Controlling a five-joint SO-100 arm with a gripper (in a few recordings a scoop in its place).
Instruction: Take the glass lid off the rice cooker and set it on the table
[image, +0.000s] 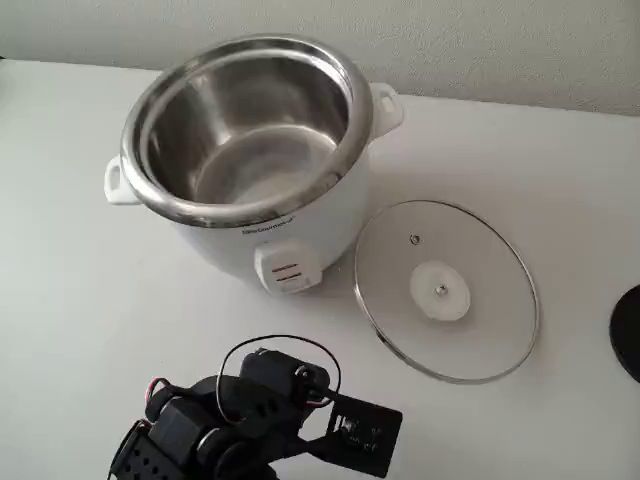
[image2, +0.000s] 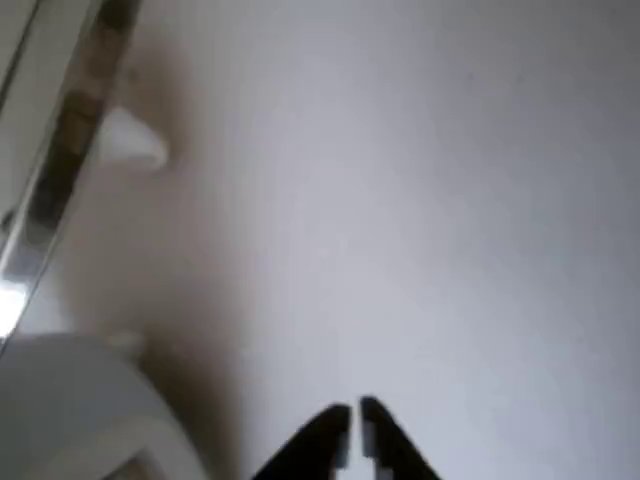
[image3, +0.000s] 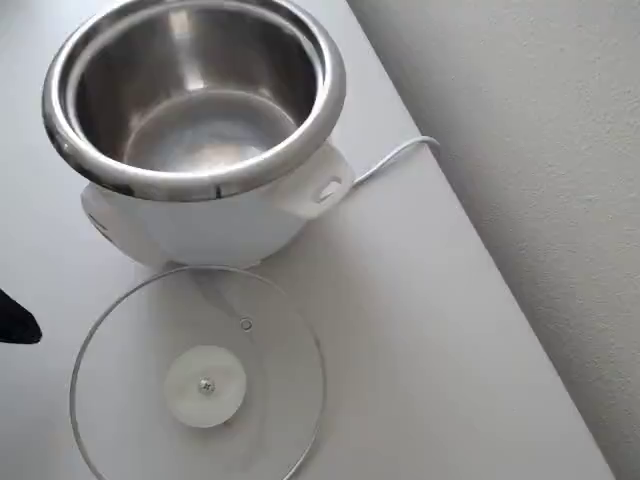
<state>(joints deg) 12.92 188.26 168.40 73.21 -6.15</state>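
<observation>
The rice cooker (image: 250, 215) stands uncovered on the table (image: 90, 320), its steel inner pot bare; it also sits at the top of the overhead view (image3: 200, 215). The glass lid (image: 490, 330) lies flat on the table just right of the cooker, white knob in its centre. In the overhead view the lid (image3: 270, 350) lies below the cooker. My black arm (image: 250, 415) is low at the front edge, apart from both. In the wrist view my gripper (image2: 356, 438) is shut with nothing in it, over bare table, the cooker's steel rim (image2: 60, 170) at left.
A black round object (image: 630, 330) sits at the right edge of the fixed view. The cooker's white cord (image3: 395, 160) runs off the table's far edge. A wall stands close behind the table. A dark part of the arm (image3: 15, 322) shows at the overhead view's left edge.
</observation>
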